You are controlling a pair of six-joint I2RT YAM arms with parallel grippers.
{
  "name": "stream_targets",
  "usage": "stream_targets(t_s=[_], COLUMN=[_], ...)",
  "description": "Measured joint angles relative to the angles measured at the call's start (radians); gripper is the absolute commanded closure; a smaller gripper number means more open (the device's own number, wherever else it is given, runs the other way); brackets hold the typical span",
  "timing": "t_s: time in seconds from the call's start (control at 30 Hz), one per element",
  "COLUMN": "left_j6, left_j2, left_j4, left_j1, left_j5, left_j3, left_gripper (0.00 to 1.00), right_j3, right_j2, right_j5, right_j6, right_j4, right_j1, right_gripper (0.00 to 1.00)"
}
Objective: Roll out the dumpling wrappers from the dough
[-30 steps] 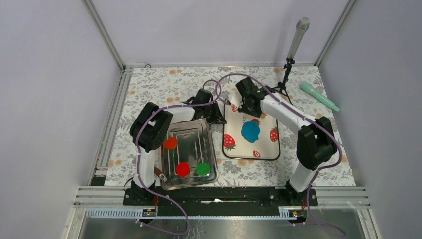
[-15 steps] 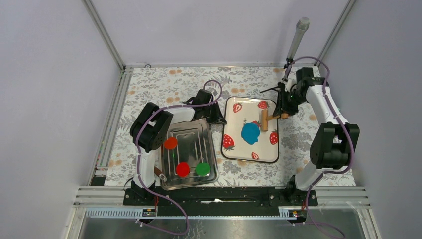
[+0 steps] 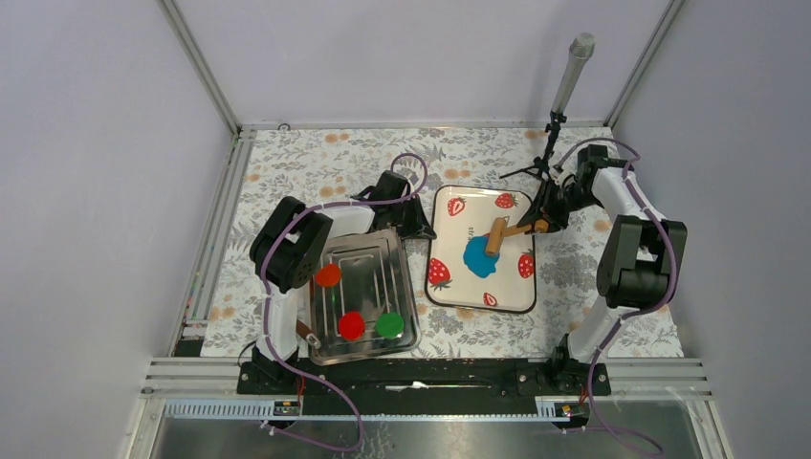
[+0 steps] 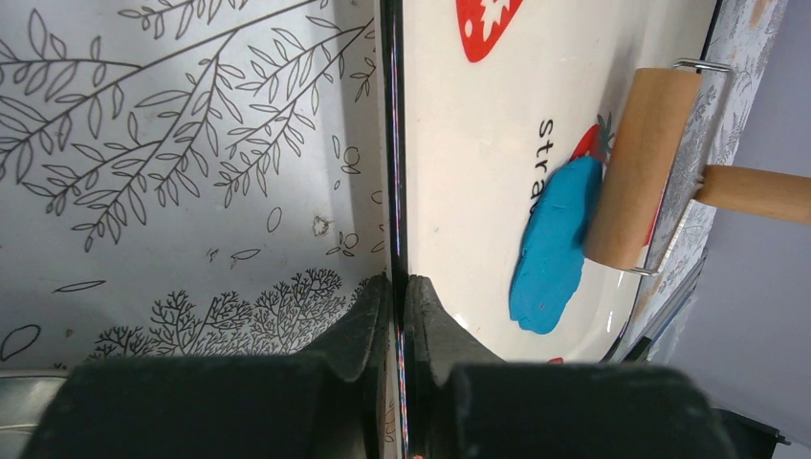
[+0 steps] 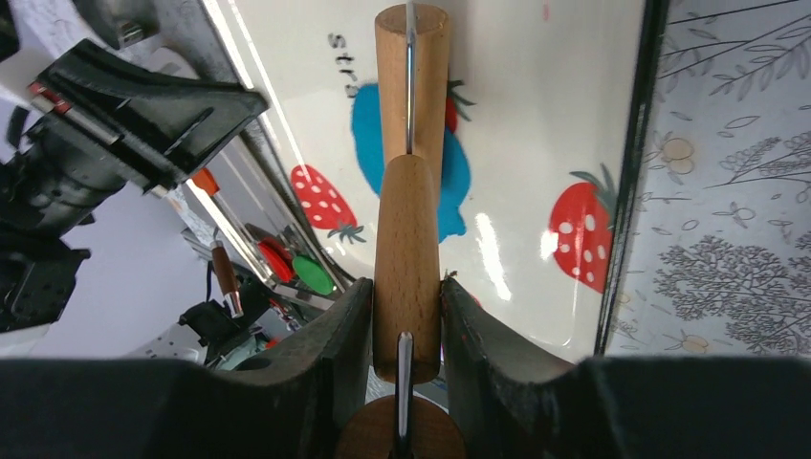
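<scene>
While my left jaws pinch the rim of the strawberry tray [image 4: 469, 143], my right jaws clamp the handle of the rolling pin [image 5: 408, 239], roller touching the blue dough [image 4: 555, 249].

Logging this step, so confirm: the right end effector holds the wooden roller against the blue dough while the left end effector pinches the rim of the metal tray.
Wrong tray: the left end effector pinches the rim of the strawberry tray, as the left wrist view shows. The right end effector does hold the wooden roller against the blue dough.
</scene>
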Motion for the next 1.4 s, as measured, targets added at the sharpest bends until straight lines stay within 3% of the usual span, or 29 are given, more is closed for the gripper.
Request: stream_targets(t_s=[0.6,1.4], left_j6=[0.005,0.023], left_j2=[0.000,0.000], left_j4=[-0.019,-0.031], left_j1=[0.003,0.021], left_j5=[0.004,0.011], left_j3=[0.007,0.009], left_gripper=[1.00,1.00], right_j3=[-0.065,0.025], right_j2=[-0.002,0.117], right_j5=[0.044,-0.039], right_j6=[-0.002,0.010], right_j4=[0.093,0.084], right_j1=[0.050,0.113], right_gripper=[1.00,1.00])
